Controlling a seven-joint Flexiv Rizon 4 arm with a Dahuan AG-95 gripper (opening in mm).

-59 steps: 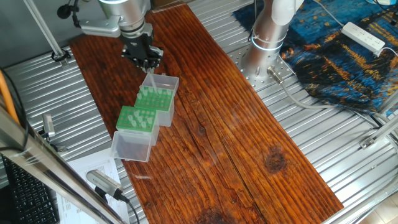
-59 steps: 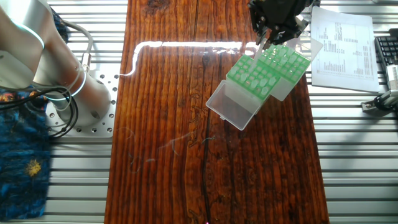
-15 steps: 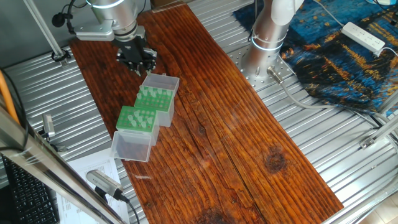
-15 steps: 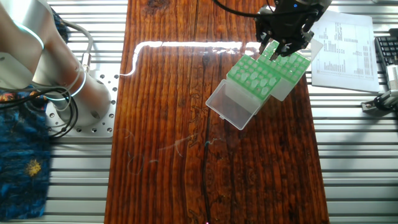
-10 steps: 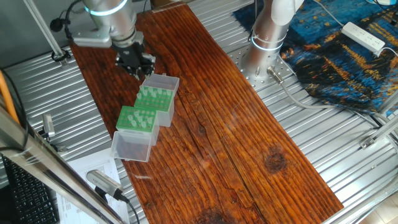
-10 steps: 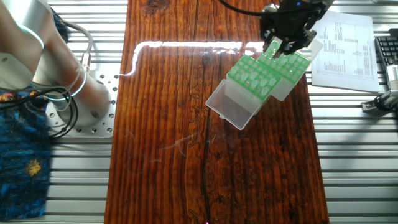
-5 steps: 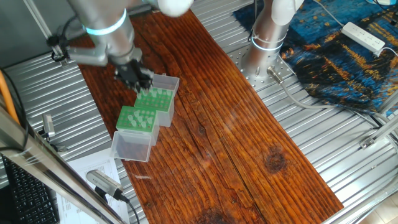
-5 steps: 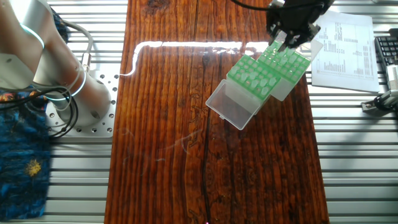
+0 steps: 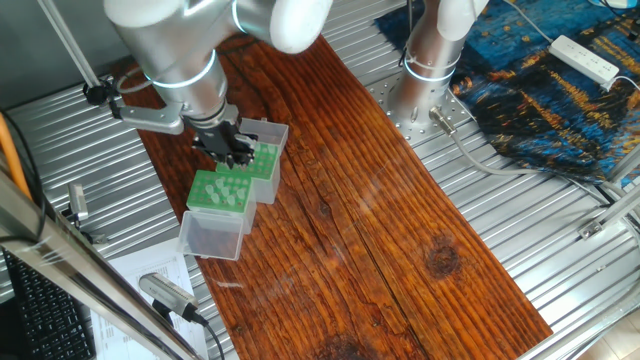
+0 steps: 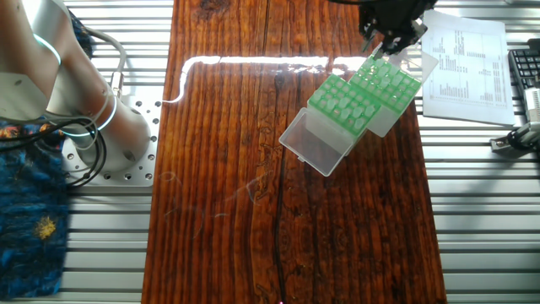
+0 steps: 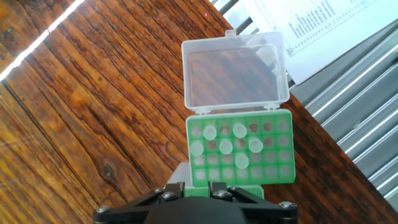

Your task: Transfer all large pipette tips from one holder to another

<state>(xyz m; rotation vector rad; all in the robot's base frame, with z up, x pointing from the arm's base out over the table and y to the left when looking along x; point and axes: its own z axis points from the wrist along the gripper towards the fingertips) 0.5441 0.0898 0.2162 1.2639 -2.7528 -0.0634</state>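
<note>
Two green tip racks sit end to end on the wooden table [image 9: 350,200], each w/ a clear hinged lid folded open at its outer end. In one fixed view the gripper [image 9: 232,152] hangs over the far rack [image 9: 258,160], fingertips well above its top surface & covering part of it; the near rack [image 9: 222,191] sits just beside it, touching, w/ its open lid [image 9: 211,234] lying toward the table's near edge. In the other fixed view the gripper [image 10: 390,44] is at the upper edge of the pic, over the rack end [image 10: 390,83] closest to the printed sheet of paper [image 10: 468,63]; the 2nd rack [image 10: 342,103] & its lid [image 10: 318,143] stretch away diagonally from it. Hand view looks straight down: one rack [image 11: 240,148] fills mid-frame, its lid [image 11: 234,71] open above it, paper [image 11: 311,31] at top right. Large pipette tips [image 11: 225,147] show as pale round tops in approx the middle of that rack's grid, about seven of them, clustered in three rows; surrounding holes look empty. The rack under the gripper only peeks out as a pale sliver at the bottom of the hand view, just above the gripper body [image 11: 193,198]. Jaws: can't tell if spread or closed — fingertips are hidden in the hand view & too small/dark in both fixed views, and whether a tip is pinched isn't visible.
</note>
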